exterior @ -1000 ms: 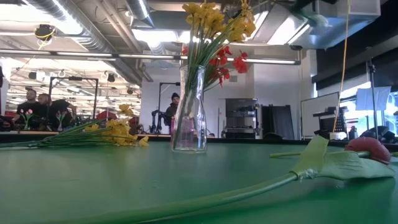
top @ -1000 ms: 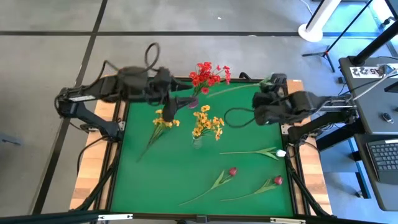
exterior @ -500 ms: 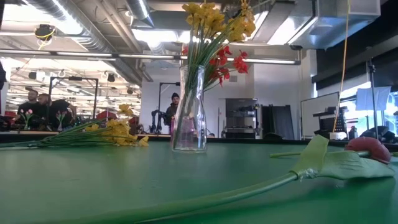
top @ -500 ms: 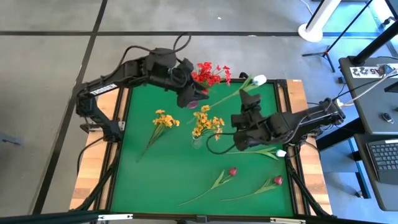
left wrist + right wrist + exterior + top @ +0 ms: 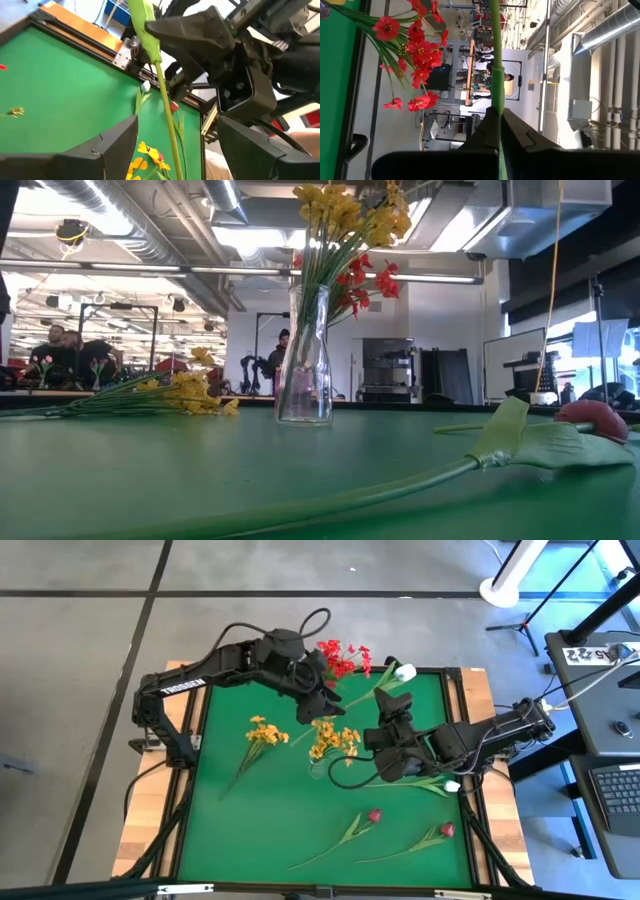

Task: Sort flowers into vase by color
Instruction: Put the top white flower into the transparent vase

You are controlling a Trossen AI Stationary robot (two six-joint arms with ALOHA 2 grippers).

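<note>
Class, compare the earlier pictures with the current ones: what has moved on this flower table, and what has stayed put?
The right gripper, shut on the white-bud flower, carried it from the table's edge toward the left gripper, which swung in, open, around the stem. The vase, yellow bunches and dark-red buds stayed put.

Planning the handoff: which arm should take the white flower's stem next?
Left, I judge. The left pincer is open with the stem running between its fingers, over the table's far side. The right pincer is shut on that stem and can only release.
</note>
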